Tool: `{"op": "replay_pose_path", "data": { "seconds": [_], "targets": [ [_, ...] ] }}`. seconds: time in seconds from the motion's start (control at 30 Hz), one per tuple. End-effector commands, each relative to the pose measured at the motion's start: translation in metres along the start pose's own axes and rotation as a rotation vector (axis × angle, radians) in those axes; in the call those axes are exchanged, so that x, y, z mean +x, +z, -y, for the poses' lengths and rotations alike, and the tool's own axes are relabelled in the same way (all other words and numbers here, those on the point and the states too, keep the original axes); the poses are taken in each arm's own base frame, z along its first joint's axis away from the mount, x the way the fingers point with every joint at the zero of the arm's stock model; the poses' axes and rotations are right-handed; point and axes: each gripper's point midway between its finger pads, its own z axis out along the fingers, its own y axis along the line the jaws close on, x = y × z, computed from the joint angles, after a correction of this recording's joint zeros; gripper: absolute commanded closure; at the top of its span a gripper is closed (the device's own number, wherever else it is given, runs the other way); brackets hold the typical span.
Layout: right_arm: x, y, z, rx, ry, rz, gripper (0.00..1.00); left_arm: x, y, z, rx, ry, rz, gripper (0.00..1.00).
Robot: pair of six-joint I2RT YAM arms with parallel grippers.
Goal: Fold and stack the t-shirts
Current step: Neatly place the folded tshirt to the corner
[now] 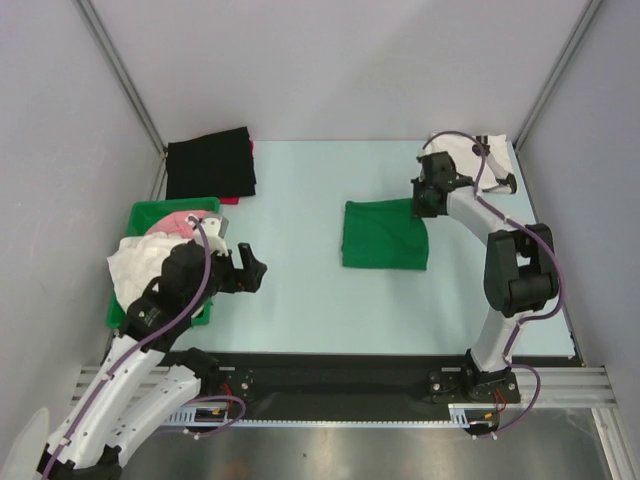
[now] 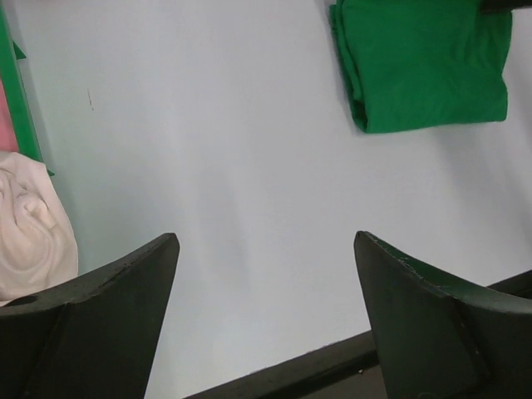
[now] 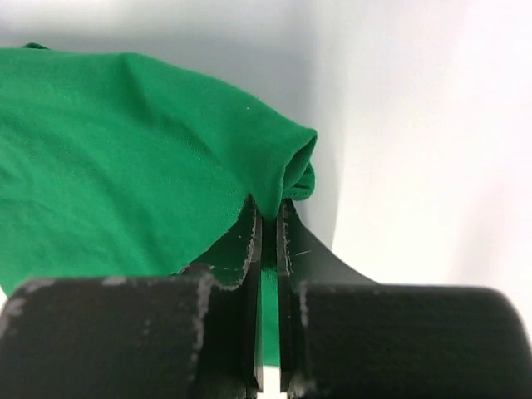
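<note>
One green t-shirt (image 3: 125, 141) edge, partly hidden, in clamped right end effector (image 3: 268, 212); left end effector (image 2: 266, 238) apart.

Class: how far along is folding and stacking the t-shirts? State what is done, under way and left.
Done: the bright green cloth t-shirt lies folded into a rectangle mid-table. Under way: the right tool is shut on its edge; the left tool hangs open, empty. Left: crumpled white cloth and pink cloth sit unfolded in the green plastic bin, and nothing is stacked on the green shirt.
</note>
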Motion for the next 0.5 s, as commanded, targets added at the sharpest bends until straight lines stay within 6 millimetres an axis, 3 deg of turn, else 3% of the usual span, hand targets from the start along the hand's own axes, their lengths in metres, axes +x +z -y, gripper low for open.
{"op": "replay_pose_path", "data": {
  "seconds": [0.0,0.23,0.3,0.43,0.47],
  "targets": [
    [-0.074,-0.035,0.056,0.220,-0.093,0.184,1.00,-0.011,0.000,0.000,0.002,0.001,0.058,0.08],
    [-0.135,-0.055,0.103,0.290,-0.118,0.319,1.00,-0.010,-0.001,0.006,0.028,0.002,0.044,0.07],
    [-0.154,-0.057,0.100,0.230,-0.121,0.402,1.00,-0.011,-0.002,0.007,0.037,0.002,0.049,0.06],
    [-0.177,-0.052,0.115,0.251,-0.154,0.460,1.00,-0.011,-0.002,0.007,0.035,0.002,0.050,0.06],
    [-0.191,-0.060,0.118,0.261,-0.155,0.491,1.00,-0.010,-0.001,0.006,0.034,0.003,0.046,0.06]
  ]
}}
